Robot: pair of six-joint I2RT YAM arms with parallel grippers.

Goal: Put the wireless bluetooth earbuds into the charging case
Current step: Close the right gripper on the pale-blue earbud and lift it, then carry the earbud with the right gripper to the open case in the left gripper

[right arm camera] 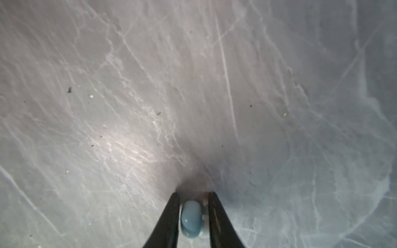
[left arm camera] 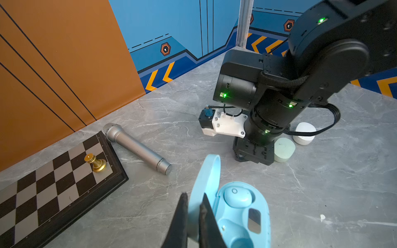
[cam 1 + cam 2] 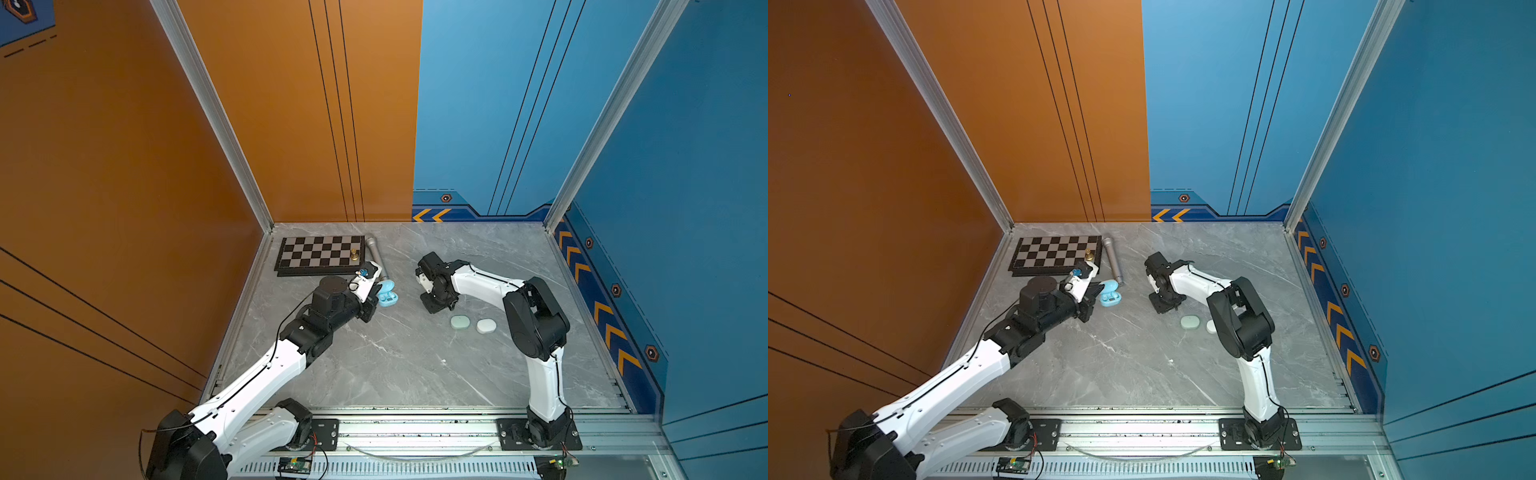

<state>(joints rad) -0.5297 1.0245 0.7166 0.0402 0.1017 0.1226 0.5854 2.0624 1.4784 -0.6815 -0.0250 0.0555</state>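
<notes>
Fingers open around glossy, bean-shaped blue earbud

No text or number can be read; orange chevrons mark the blue wall trim.

Chessboard with a gold pawn on it, silver microphone just beside, on grey marble tabletop

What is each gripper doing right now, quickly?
Left gripper: closed on the blue case's open lid.
Right gripper: open around a pale blue earbud.
</notes>
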